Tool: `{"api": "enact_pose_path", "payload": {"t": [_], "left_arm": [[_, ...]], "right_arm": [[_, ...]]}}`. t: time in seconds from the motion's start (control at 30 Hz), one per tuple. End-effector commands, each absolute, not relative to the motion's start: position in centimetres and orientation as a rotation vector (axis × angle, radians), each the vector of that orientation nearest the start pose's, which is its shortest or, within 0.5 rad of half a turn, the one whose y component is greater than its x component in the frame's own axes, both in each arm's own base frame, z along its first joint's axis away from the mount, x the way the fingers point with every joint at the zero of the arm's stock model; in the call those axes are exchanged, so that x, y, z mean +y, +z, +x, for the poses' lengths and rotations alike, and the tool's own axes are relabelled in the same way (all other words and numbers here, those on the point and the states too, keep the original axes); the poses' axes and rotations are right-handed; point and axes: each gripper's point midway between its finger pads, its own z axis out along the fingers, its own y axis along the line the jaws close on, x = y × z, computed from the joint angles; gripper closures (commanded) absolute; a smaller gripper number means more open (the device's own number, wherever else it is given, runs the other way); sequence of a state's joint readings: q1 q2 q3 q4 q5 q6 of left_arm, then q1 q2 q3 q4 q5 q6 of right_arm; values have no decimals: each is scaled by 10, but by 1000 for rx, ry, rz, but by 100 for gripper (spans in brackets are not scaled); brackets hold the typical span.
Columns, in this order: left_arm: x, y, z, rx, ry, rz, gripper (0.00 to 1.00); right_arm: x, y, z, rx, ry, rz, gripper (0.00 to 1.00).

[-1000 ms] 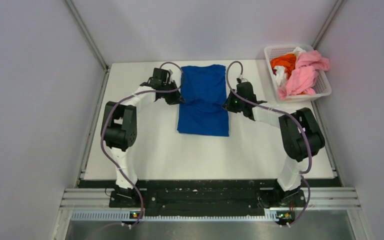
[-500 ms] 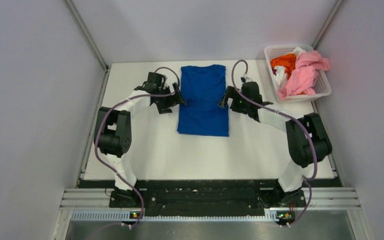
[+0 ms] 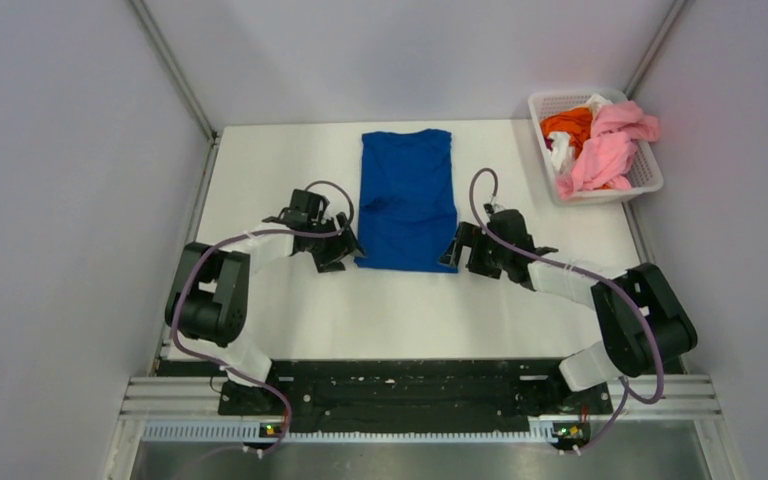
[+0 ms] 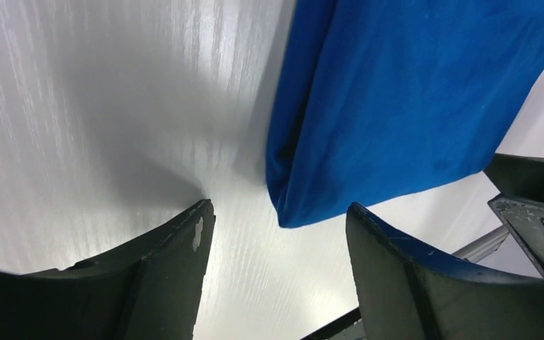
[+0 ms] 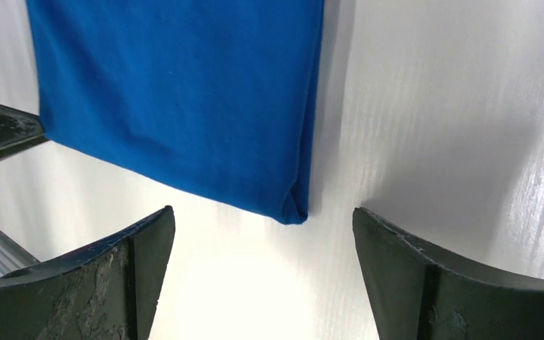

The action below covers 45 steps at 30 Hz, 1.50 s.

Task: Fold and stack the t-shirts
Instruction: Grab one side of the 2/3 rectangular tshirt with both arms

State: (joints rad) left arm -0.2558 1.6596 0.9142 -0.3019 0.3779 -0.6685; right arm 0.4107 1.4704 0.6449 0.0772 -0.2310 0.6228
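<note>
Jaws are spread wide on the left gripper (image 4: 276, 225) and right gripper (image 5: 262, 216) — one near corner of the folded blue t-shirt (image 3: 406, 200) is framed by each. It is laid flat on the table (image 3: 410, 310) — the pink t-shirt (image 3: 610, 140) and orange t-shirt (image 3: 566, 122) are heaped in the basket (image 3: 650, 180).

We find bare table (image 3: 410, 310) open from the near hem of the blue t-shirt (image 3: 407, 200) to the near edge; the left end effector (image 3: 348, 254) and right end effector (image 3: 451, 256), jaws spread, crowd its near corners; the basket (image 3: 560, 98) blocks the far right corner; side walls (image 3: 80, 250) close both flanks.
</note>
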Motion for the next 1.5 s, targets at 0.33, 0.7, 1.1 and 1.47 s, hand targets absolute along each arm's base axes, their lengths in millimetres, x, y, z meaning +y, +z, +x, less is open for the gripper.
{"api": "enact_pose_path", "payload": {"t": [0.33,0.7,1.1,1.47], "left_arm": [[-193,18,324,2713,-818,-398,100],[-180,4,313,2741,-729,-417,100],[-172,2,300,2725,-701,-432,100],[-157,33,248,2676,-607,-378,100]], "right_arm": [[205,39,299,2426,770,155,16],[209,15,291,2499,768,134,53],[205,1,267,2563,690,103,86],[231,54,211,2532,980,-119,100]]}}
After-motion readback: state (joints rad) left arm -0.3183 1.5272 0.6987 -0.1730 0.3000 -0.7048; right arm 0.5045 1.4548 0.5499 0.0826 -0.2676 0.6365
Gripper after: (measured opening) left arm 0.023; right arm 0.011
